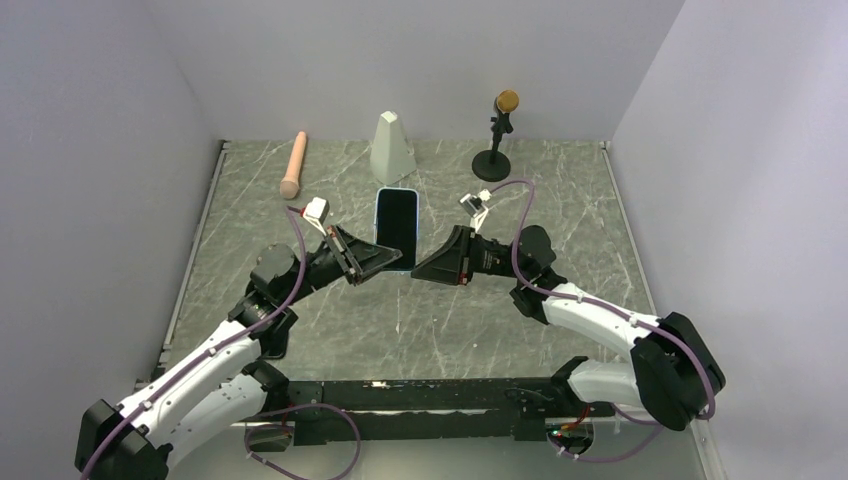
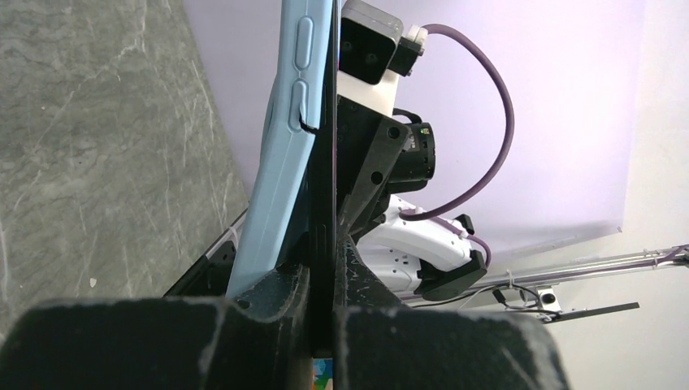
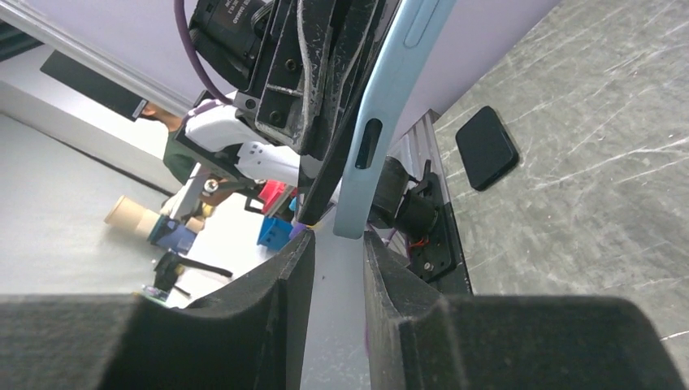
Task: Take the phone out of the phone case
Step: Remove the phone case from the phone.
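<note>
The phone case [image 1: 396, 190] is a light-blue shell with the black phone [image 1: 395, 225] in it, held up roughly flat over mid-table. My left gripper [image 1: 383, 262] is shut on the phone's near end. In the left wrist view the black phone edge [image 2: 326, 171] runs between my fingers, and the case [image 2: 280, 171] stands off to the left of it, its near end against my left finger [image 2: 276, 296]. My right gripper [image 1: 420, 268] is open. In the right wrist view the gripper [image 3: 331, 244] has the case's corner [image 3: 351, 219] at its mouth, split from the phone [image 3: 325, 183].
A peach-coloured rod [image 1: 293, 165], a white tapered block [image 1: 392, 148] and a microphone on a black stand [image 1: 497, 135] stand at the back of the table. A flat black phone-like slab [image 3: 486, 146] lies on the marble top in the right wrist view.
</note>
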Motion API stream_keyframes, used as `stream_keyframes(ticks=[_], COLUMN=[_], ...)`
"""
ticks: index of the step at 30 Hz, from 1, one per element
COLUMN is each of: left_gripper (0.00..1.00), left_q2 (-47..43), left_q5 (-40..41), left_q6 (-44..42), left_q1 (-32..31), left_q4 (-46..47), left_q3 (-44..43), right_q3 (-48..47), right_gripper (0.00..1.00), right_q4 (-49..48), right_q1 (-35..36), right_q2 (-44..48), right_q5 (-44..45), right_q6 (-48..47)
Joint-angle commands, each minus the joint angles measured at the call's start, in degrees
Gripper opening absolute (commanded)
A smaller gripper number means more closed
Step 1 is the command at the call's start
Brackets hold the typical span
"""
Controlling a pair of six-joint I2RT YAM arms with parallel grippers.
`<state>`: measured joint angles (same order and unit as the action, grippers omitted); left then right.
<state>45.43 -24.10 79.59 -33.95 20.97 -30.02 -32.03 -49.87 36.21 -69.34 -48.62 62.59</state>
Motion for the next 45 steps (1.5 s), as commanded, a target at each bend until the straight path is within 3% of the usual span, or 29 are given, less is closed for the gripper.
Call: stream_keyframes(ticks=[1, 9, 22, 26, 28, 45], left_gripper=[0.0, 0.0, 0.0, 0.0, 0.0, 0.0], left_q2=[-0.13, 0.75, 0.36, 0.53, 0.62, -2.13], left_q5=[0.08, 0.0, -0.11, -0.17, 0.04, 6.4], left_q6=[0.69, 1.61, 1.33, 1.53, 1.52, -0.94], left_q1=[-0.29, -1.67, -2.39, -2.67, -3.26, -11.75], left_q4=[6.91, 9.26, 8.94, 8.97, 9.43, 6.94], left_q3=[-2.3, -1.56, -0.89, -0.34, -0.05, 4.78], right_q3=[-0.61, -1.66, -0.44, -0.14, 0.01, 3.96], right_gripper=[0.32, 0.34, 0.22, 0.13, 0.0, 0.0], right_q4=[-3.22, -6.35, -10.57, -10.9, -11.39, -10.85], right_q1=[0.9, 1.14, 1.97, 2.44, 2.62, -0.95], right_q2=[-0.34, -2.89, -4.57, -5.05, -5.29, -4.72], right_q5=[1.29, 2.74, 4.92, 5.87, 6.2, 16.29], right_q6=[-0.97, 1.91, 4.1, 4.56, 5.04, 10.6])
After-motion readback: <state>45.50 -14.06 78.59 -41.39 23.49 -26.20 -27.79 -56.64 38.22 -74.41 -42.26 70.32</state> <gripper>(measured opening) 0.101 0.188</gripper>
